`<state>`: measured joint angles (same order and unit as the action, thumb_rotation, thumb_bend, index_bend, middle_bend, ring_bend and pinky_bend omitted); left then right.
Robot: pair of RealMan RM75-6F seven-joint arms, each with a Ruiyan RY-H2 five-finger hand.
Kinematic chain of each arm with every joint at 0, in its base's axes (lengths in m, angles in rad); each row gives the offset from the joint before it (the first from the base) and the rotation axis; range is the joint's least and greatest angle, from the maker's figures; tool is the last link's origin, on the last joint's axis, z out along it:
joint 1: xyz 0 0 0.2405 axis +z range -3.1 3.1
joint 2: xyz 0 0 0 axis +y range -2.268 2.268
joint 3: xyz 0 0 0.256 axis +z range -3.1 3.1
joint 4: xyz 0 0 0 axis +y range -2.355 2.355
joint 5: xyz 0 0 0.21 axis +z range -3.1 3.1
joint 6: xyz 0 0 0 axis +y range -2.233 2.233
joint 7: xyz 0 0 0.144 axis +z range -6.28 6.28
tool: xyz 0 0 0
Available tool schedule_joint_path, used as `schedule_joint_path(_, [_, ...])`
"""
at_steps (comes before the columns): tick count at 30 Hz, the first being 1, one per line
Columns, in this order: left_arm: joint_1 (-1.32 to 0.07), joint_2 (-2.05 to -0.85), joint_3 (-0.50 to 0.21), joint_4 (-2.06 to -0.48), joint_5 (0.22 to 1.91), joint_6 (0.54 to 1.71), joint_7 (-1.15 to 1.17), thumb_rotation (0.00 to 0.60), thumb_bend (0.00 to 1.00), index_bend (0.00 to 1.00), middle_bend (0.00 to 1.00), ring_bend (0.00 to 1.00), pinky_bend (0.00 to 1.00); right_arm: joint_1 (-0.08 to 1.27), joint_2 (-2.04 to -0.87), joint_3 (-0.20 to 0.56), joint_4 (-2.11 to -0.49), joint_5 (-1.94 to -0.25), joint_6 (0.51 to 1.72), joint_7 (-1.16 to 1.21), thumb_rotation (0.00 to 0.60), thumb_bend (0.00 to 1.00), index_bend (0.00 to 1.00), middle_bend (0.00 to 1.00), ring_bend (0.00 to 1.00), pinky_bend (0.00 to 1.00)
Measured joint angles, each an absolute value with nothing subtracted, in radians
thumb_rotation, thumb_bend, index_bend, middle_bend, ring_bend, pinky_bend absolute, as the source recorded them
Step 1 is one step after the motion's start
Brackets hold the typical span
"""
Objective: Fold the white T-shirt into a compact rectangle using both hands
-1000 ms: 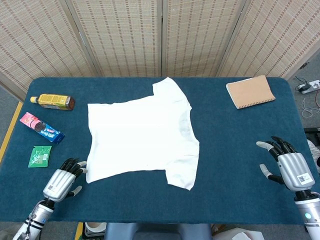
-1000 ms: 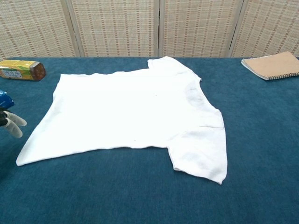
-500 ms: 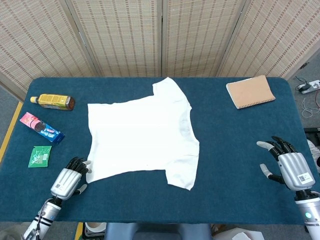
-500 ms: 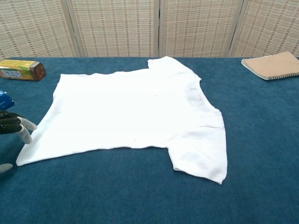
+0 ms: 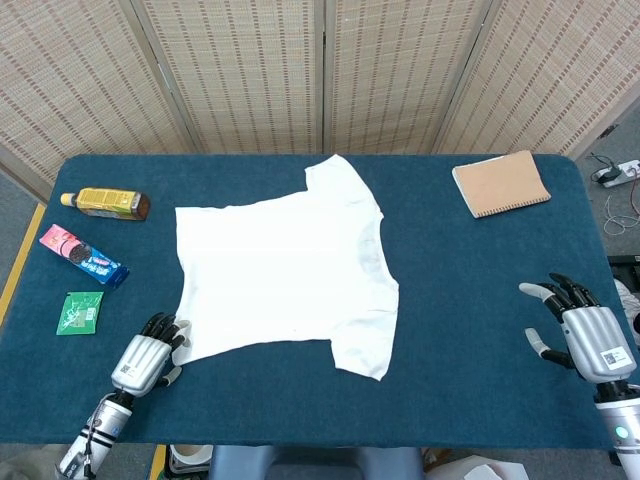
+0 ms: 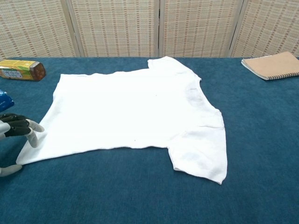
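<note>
Two hands: both are on the near side of the table, the left low, the right raised, neither holding anything; the fold is not yet begun
Left hand: the silver-and-black left hand (image 5: 143, 358) has crept rightward over the last second, from a clear gap to the shirt's near-left corner; its fingers (image 6: 19, 127) are spread and now touch or all but touch the hem; nothing is grasped
Right hand: the silver right hand (image 5: 583, 335) hovers well apart from the shirt at the near-right edge, fingers splayed and released; it has barely shifted
Shirt: the white short-sleeved cotton T-shirt (image 5: 285, 268) lies flat and unfolded across the middle of the dark blue felt table (image 5: 470, 330), one sleeve toward the near side, one toward the far side; it has not moved
Meaning: the left hand looks ready to pinch the corner for a first fold; the right has yet to come in
Left clutter: a green foil sachet (image 5: 80, 312), then a pink-and-blue biscuit packet (image 5: 83, 257), then a yellow-labelled amber bottle (image 5: 105, 203) lying on its side
Far right: a tan spiral-bound notebook (image 5: 500, 183)
Backdrop: woven beige folding screens (image 5: 320, 70)
</note>
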<state>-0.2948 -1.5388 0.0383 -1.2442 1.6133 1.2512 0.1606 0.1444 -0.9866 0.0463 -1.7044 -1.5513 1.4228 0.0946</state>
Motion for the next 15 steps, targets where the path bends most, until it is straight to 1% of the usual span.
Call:
schedule_joint_path(6, [-0.303,-1.553,0.034,-1.24,1.596,1.239,0.18,0.6,0.28,0.49,0.2,0.12,0.08,0.139,-0.987,0.045,-1.7,-1.549,1.427,0.1,0.6,0.33,0.25,0.28,0.12,0.19])
schedule_joint_path(15, [-0.31,-1.562,0.01,-1.234,1.553,1.231,0.2,0.6,0.28,0.51,0.2,0.12,0.08,0.136,-0.987,0.044,-1.694,-1.545,1.425,0.107,0.6,0.33,0.25,0.28,0.12,0.19])
